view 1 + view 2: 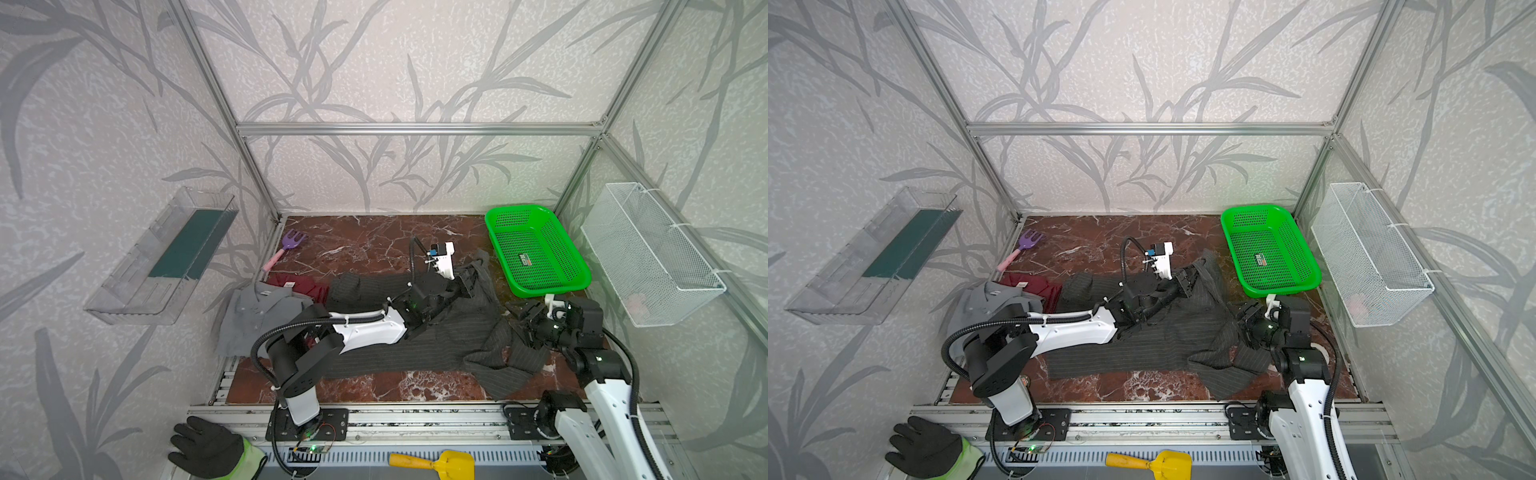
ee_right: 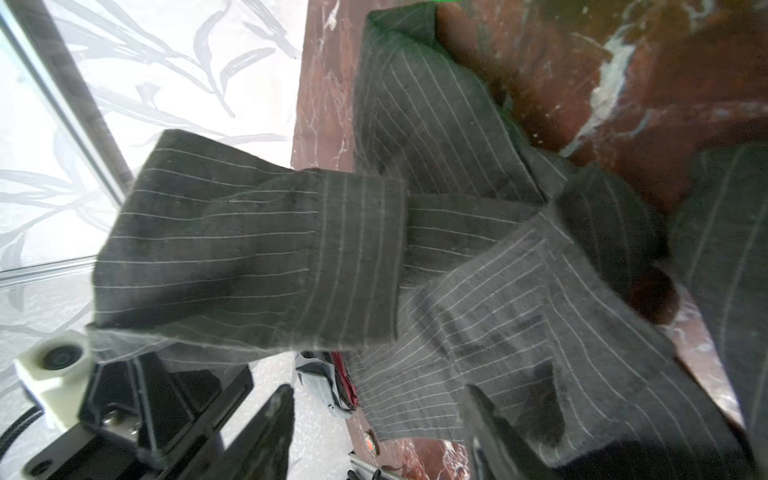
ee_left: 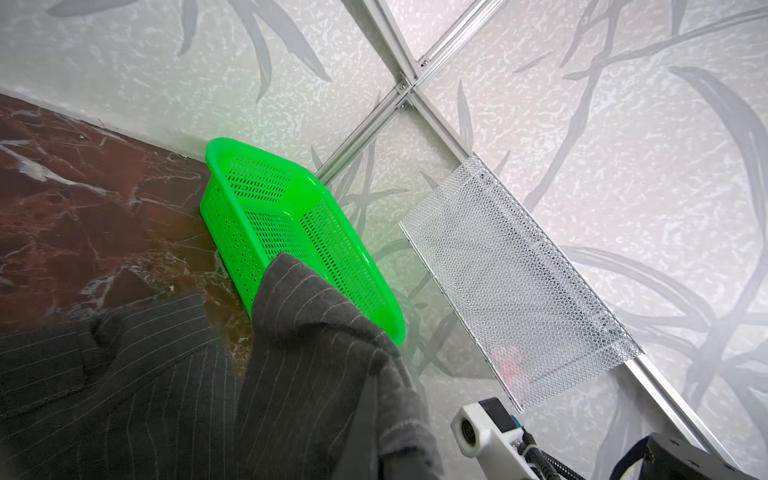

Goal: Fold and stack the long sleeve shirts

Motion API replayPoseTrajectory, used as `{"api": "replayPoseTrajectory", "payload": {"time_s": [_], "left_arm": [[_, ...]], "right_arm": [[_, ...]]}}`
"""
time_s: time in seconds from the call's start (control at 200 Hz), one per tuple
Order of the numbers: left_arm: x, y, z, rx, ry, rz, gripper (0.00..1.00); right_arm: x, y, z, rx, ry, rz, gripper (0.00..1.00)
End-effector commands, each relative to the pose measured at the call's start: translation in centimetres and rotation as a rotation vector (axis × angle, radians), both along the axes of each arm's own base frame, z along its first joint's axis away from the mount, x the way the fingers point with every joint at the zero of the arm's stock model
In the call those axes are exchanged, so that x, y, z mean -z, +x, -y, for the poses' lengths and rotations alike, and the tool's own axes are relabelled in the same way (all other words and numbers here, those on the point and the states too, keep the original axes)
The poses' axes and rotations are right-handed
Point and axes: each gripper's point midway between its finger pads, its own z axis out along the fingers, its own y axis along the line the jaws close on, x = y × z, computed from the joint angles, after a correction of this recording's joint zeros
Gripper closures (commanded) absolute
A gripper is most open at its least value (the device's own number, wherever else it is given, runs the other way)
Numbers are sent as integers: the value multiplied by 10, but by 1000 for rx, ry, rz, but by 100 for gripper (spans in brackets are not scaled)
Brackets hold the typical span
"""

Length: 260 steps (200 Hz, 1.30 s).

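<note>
In both top views the soft, floppy striped shirt [image 1: 449,345] lies just beside the basket [image 1: 559,245]. The left claw [image 1: 468,277] pinches a sleeve [image 3: 316,324] up near the basket. The right claw [image 2: 378,392] gapes, holding nothing. Edges look best to grab.

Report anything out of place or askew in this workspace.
The pinstriped shirt lies rumpled, its right side bunched instead of flat. The grey shirt spills past the table's left edge. A black glove and a yellow scoop lie along the front frame, off the table, unrelated to folding.
</note>
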Motion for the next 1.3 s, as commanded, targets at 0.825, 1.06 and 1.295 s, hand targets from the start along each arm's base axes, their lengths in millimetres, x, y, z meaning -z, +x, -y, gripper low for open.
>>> {"api": "replayPoseTrajectory", "payload": {"time_s": [0.825, 1.06, 1.295], "left_arm": [[-22, -16, 10, 87, -110, 67, 100], [-24, -17, 10, 84, -105, 79, 100], [-24, -17, 10, 81, -106, 86, 100]], "right_arm": [[-3, 34, -8, 123, 324, 109, 43], [-1, 33, -24, 83, 314, 93, 48], [8, 27, -30, 99, 288, 62, 52]]}}
